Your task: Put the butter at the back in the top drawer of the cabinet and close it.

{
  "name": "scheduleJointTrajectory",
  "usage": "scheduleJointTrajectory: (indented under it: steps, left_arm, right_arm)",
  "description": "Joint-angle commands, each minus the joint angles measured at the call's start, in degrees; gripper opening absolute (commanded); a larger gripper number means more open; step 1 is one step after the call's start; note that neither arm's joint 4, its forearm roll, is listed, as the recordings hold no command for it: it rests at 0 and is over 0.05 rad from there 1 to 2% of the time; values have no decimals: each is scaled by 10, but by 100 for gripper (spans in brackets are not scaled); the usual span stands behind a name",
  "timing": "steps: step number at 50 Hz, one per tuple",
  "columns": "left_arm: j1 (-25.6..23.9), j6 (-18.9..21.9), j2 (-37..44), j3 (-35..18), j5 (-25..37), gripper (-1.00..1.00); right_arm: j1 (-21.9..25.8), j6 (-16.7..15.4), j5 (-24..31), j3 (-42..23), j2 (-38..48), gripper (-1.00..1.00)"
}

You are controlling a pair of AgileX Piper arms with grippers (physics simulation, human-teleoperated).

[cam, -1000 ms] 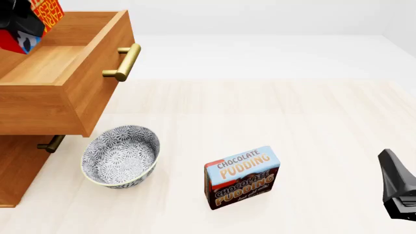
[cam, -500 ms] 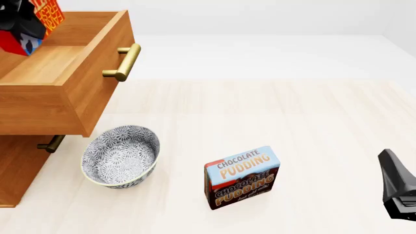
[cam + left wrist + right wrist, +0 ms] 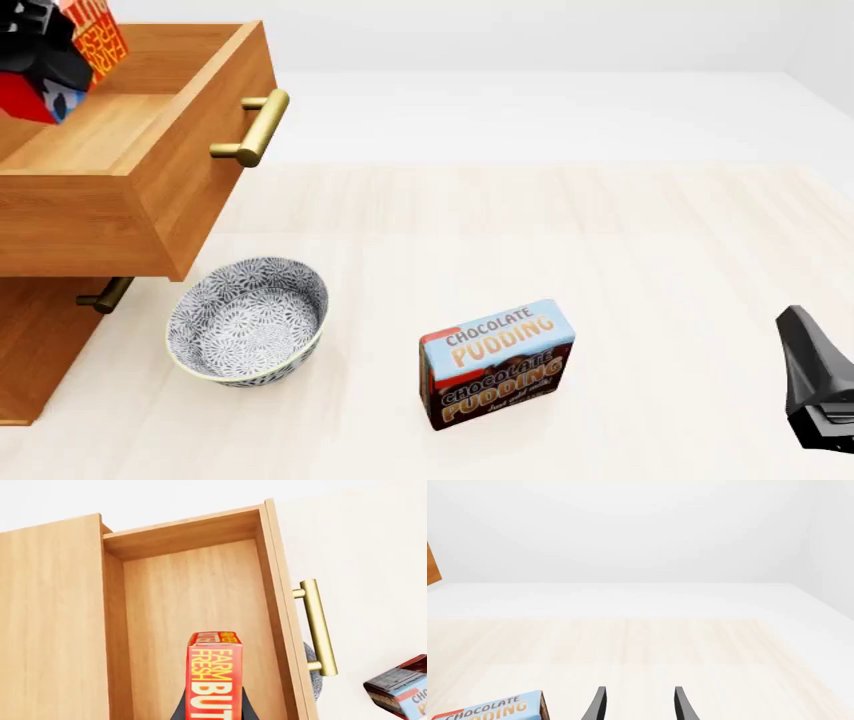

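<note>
The top drawer (image 3: 127, 150) of the cabinet (image 3: 34, 340) stands pulled open, its brass handle (image 3: 254, 128) towards the table. My left gripper (image 3: 40, 45) is shut on the butter (image 3: 80, 40), a red box with yellow and cream lettering, and holds it above the open drawer. In the left wrist view the butter (image 3: 215, 680) sits between my fingers (image 3: 181, 710) over the drawer's bare wooden floor (image 3: 200, 600). My right gripper (image 3: 637, 705) is open and empty, low at the table's right side; its arm shows in the front view (image 3: 817, 385).
A patterned grey bowl (image 3: 248, 318) stands in front of the cabinet under the drawer. A Chocolate Pudding box (image 3: 497, 362) stands at the table's middle front. A lower drawer's handle (image 3: 104, 296) pokes out below the open drawer.
My left gripper has carried the butter a little down towards the open drawer. The right arm has not moved.
</note>
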Motion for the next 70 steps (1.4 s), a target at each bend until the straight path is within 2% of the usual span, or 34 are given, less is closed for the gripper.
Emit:
scheduleJointTrajectory:
  steps: [1, 18, 21, 35, 70]
  left_arm:
    - [4, 3, 8, -5, -5, -100]
    - [13, -8, 26, 9, -22, -100]
    - [30, 4, 12, 23, -29, -100]
    - [33, 2, 21, 37, -45, -100]
    - [37, -2, 48, 40, -63, -100]
  right_arm:
    - [0, 0, 0, 0, 0, 100]
    - [0, 0, 0, 0, 0, 100]
    - [0, 0, 0, 0, 0, 100]
    - [0, 0, 0, 0, 0, 100]
    - [0, 0, 0, 0, 0, 100]
